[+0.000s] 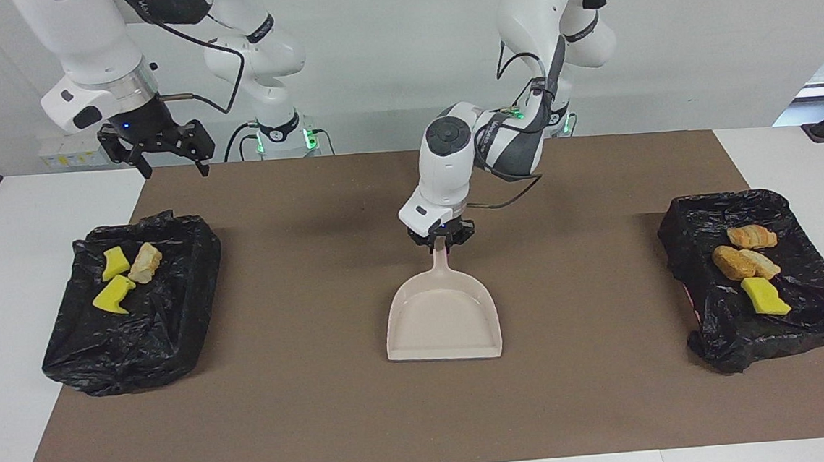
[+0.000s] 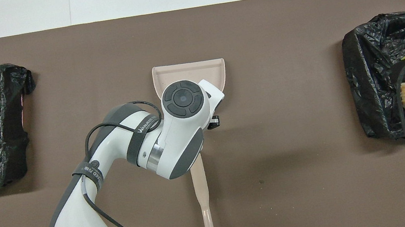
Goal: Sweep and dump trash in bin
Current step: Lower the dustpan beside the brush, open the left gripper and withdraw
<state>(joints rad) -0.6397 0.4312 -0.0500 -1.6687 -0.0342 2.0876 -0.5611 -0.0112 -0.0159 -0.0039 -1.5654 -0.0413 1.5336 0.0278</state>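
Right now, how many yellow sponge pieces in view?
3. Two lie in the bin at the right arm's end; one in the bin at the left arm's end. More may be hidden.

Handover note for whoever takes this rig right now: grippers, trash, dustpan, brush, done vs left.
Left gripper: shut on the dustpan handle, pan empty at mat centre.
Right gripper: open, waiting above its end of the table.
Brush: on the mat, nearer the robots than the dustpan, unheld.
Trash: three scraps in the right arm's bin, four in the left arm's bin; none seen on the mat.
Left: put down the dustpan.
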